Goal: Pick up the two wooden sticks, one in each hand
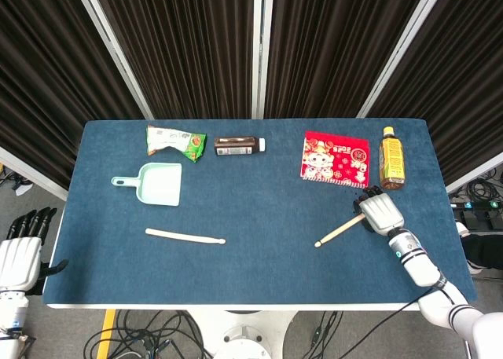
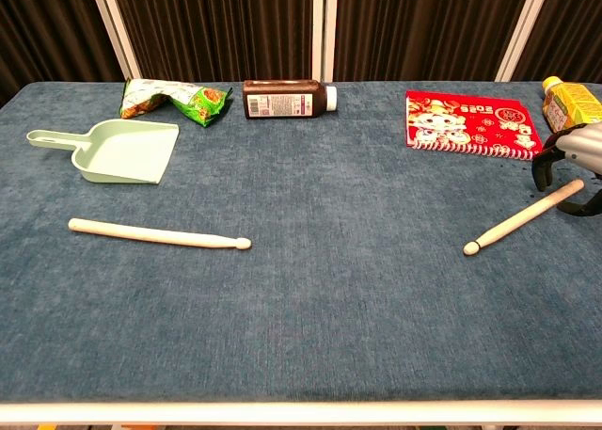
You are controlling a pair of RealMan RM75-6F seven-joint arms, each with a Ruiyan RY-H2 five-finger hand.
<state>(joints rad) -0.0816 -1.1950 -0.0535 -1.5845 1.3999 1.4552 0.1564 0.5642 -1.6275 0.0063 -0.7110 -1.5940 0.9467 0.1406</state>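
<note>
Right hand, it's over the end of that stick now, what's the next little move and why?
Probably lower and close the right hand around the thick end of the right wooden stick. In the chest view its fingers arch over that end, apparently not yet clamped, and the stick lies flat on the table. The left hand waits off the table's edge.
</note>
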